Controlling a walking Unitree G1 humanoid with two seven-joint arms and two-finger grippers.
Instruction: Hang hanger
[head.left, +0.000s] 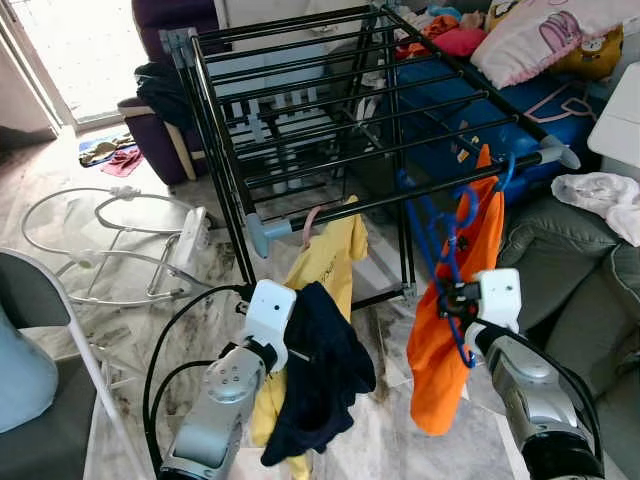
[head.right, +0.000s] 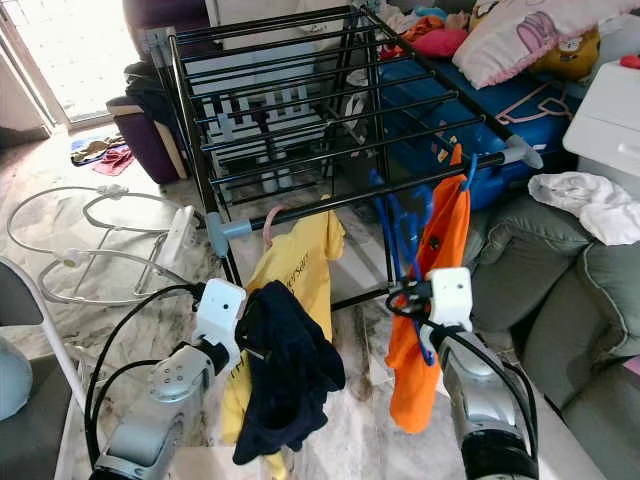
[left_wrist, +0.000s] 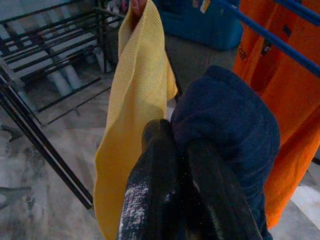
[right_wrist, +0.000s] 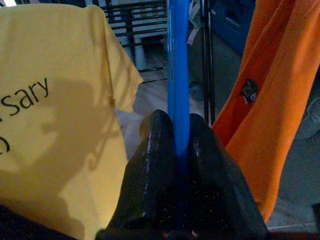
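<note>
Our right pincer (head.left: 452, 300), lower right, clenches the blue hanger (head.left: 447, 245), whose long axis rises to the rack rail (head.left: 420, 195) above. Our left pincer (head.left: 296, 352) grips a navy garment (head.left: 320, 370).

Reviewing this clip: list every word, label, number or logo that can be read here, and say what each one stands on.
"Sary": dark print on the yellow T-shirt hanging from the black metal drying rack; it is cut off at the picture's edge, with an unreadable fragment below it.
Small dark tag on the orange T-shirt: too small to read.
Faint print on the yellow shirt in the right eye view: too blurred to read.
</note>
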